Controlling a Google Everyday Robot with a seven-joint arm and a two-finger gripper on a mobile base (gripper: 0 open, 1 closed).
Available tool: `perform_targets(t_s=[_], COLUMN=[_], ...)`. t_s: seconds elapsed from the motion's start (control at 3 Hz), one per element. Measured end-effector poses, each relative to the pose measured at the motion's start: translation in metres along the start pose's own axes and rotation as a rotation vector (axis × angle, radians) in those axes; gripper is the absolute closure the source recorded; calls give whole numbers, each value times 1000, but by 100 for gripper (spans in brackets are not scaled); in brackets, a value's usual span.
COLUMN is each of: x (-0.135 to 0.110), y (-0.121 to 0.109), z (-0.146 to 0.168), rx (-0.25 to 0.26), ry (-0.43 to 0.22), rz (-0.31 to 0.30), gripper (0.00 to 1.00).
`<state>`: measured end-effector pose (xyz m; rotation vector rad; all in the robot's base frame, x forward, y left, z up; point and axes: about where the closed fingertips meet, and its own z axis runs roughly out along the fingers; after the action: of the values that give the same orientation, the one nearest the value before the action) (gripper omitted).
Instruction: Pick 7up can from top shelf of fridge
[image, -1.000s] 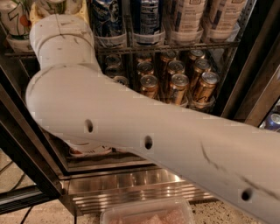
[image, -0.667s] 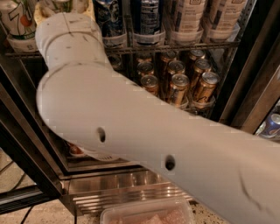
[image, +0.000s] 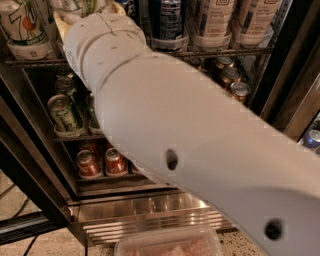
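Behind everything stands the fridge (image: 150, 212), its racks full of cans. At far left a 7up can (image: 22, 25) stands upright in a pale cup on the top shelf (image: 30, 63), its long axis vertical. Just right of it, at the upper edge, the pincer (image: 86, 7) sits beyond the thick white arm (image: 165, 125); I cannot tell whether it is open or closed. By my reading the can to pick is already at the pincer, so the reach calls for no leftward shift. A blue can (image: 167, 20) stands further right.
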<state>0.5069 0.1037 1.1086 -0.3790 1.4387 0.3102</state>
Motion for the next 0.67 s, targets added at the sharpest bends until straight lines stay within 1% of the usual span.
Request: perform_targets(t_s=[0.33, 0.67], x=[5, 21], y=[-11, -24], z=[-10, -24], rx=[-84, -166], ry=[30, 65], rz=[6, -19], gripper=[100, 100])
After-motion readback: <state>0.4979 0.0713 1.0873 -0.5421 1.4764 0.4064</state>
